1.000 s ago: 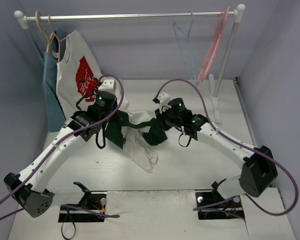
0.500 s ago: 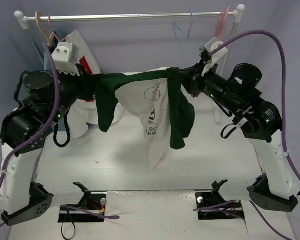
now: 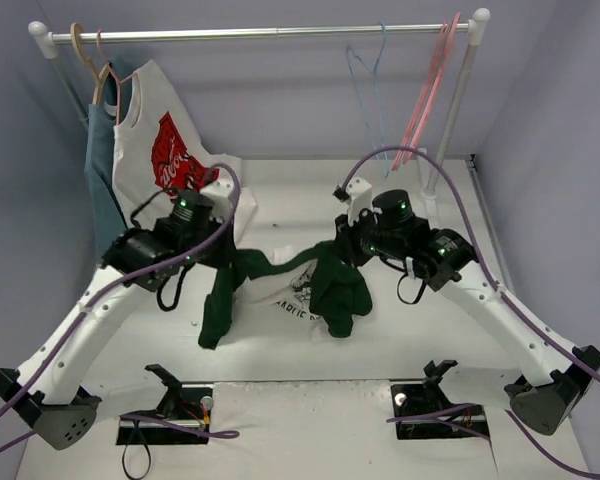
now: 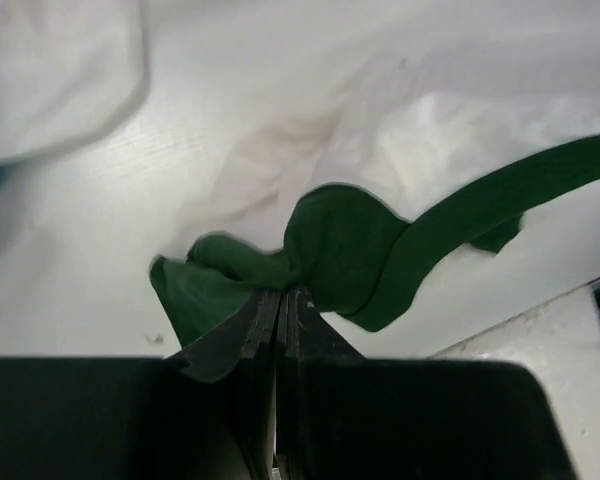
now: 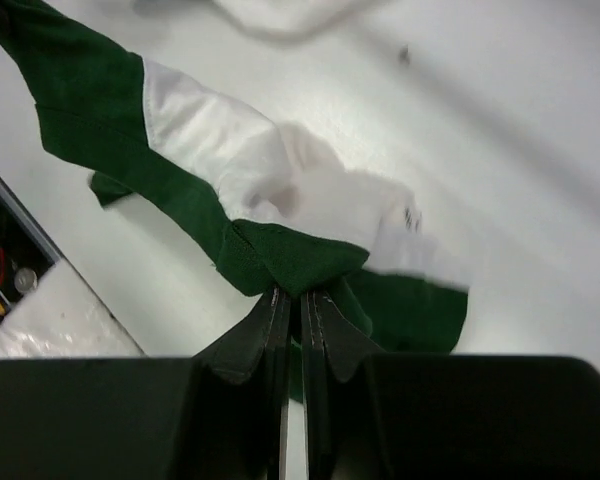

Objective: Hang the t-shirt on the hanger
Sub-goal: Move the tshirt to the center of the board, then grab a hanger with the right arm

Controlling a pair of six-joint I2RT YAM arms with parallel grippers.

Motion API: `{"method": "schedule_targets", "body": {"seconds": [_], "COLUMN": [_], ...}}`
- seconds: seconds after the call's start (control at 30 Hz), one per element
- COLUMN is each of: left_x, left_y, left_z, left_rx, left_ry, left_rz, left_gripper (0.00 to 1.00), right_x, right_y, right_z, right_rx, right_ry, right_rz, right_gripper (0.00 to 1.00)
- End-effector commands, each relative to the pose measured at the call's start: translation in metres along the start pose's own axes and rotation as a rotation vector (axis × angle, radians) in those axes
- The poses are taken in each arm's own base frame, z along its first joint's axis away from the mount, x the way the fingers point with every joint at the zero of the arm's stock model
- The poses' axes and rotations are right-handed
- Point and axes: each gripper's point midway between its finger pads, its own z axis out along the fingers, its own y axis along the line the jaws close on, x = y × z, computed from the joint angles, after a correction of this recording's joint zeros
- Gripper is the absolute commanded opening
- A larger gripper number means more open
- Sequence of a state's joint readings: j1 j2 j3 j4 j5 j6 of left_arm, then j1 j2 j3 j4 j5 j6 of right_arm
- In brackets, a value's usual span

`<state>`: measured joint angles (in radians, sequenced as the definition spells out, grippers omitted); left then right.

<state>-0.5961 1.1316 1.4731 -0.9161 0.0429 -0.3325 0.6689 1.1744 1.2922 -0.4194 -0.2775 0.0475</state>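
My left end effector [image 4: 280, 297] is pressed together on a green sleeve fold of the t-shirt [image 3: 292, 288], and my right end effector [image 5: 294, 293] pinches the other green shoulder. The shirt sags between them onto the desk [image 3: 280, 195]. The hanger [image 3: 383, 90] hangs on the rail, well apart. Each pinch holds only a small fold, so I think the cloth may slip out when I lift it.

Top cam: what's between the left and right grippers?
The t-shirt spans it: white printed chest sagging between left gripper and right gripper, each pinching green fabric. Top external view shows it.
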Motion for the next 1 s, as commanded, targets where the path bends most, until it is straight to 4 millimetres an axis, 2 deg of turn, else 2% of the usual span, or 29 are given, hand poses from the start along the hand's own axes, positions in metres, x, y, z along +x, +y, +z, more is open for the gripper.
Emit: {"method": "schedule_targets", "body": {"seconds": [0.0,0.1,0.13,0.2,0.23,0.27,0.33,0.37,0.4,0.43,0.47,0.5,0.57,0.63,0.67,0.7,0.73,0.77,0.8,0.83,0.87,0.9,0.97], "left_x": [0.011,0.023,0.023,0.026,0.022,0.02,0.003,0.0,-0.008,-0.015,-0.029,-0.035,-0.051,-0.055,-0.05,-0.047,-0.048,-0.035,-0.029,-0.027,-0.026,-0.01,-0.005], "left_y": [0.002,0.019,0.026,0.041,0.039,0.056,0.062,0.078,0.08,0.081,0.081,0.081,0.076,0.074,0.077,0.079,0.079,0.086,0.089,0.09,0.093,0.097,0.1], "left_z": [0.01,0.035,0.042,0.071,0.074,0.086,0.098,0.108,0.111,0.113,0.115,0.115,0.107,0.093,0.09,0.086,0.072,0.074,0.071,0.061,0.059,0.063,0.06], "left_rx": [0.004,-0.088,-0.109,-0.149,-0.136,-0.174,-0.128,-0.149,-0.143,-0.137,-0.131,-0.126,-0.101,-0.095,-0.113,-0.124,-0.129,-0.161,-0.175,-0.181,-0.197,-0.21,-0.222], "left_ry": [-0.029,0.003,0.01,0.052,0.035,0.037,0.001,0.011,-0.002,-0.008,-0.028,-0.035,-0.063,-0.092,-0.095,-0.104,-0.143,-0.135,-0.14,-0.166,-0.184,-0.159,-0.182], "left_rz": [-0.062,-0.076,-0.094,-0.142,-0.153,-0.199,-0.277,-0.317,-0.324,-0.317,-0.306,-0.288,-0.265,-0.241,-0.235,-0.22,-0.206,-0.202,-0.188,-0.179,-0.171,-0.166,-0.158], "left_gripper": [0.0,0.0,0.0,0.0,0.0,0.0,0.0,0.0,0.03,0.25,0.35,0.48,0.53,0.59,0.6,0.61,0.62,0.64,0.64,0.64,0.64,0.64,0.64], "right_x": [-0.009,0.02,0.031,0.044,0.047,0.041,0.044,0.04,0.024,0.026,0.019,0.002,-0.017,-0.044,-0.052,-0.063,-0.069,-0.075,-0.087,-0.096,-0.105,-0.117,-0.14], "right_y": [0.005,-0.013,-0.019,-0.035,-0.042,-0.054,-0.069,-0.075,-0.082,-0.088,-0.09,-0.09,-0.088,-0.07,-0.068,-0.052,-0.044,-0.041,-0.025,-0.02,-0.023,-0.021,-0.025], "right_z": [0.004,0.029,0.043,0.064,0.07,0.075,0.091,0.095,0.097,0.106,0.108,0.11,0.106,0.092,0.086,0.074,0.067,0.059,0.045,0.036,0.025,0.009,-0.013], "right_rx": [-0.022,0.028,0.035,0.065,0.082,0.107,0.125,0.137,0.147,0.166,0.174,0.175,0.183,0.168,0.183,0.172,0.168,0.193,0.188,0.196,0.242,0.259,0.308], "right_ry": [-0.094,0.002,0.051,0.11,0.12,0.104,0.123,0.12,0.096,0.116,0.107,0.076,0.034,-0.039,-0.066,-0.105,-0.129,-0.152,-0.2,-0.236,-0.271,-0.321,-0.404], "right_rz": [0.039,0.053,0.059,0.07,0.077,0.087,0.107,0.112,0.111,0.113,0.111,0.102,0.086,0.046,0.032,0.002,-0.017,-0.032,-0.052,-0.06,-0.056,-0.05,-0.02], "right_gripper": [0.0,0.0,0.0,0.0,0.0,0.01,0.07,0.12,0.16,0.21,0.27,0.36,0.47,0.5,0.53,0.53,0.54,0.54,0.54,0.55,0.55,0.55,0.56]}}
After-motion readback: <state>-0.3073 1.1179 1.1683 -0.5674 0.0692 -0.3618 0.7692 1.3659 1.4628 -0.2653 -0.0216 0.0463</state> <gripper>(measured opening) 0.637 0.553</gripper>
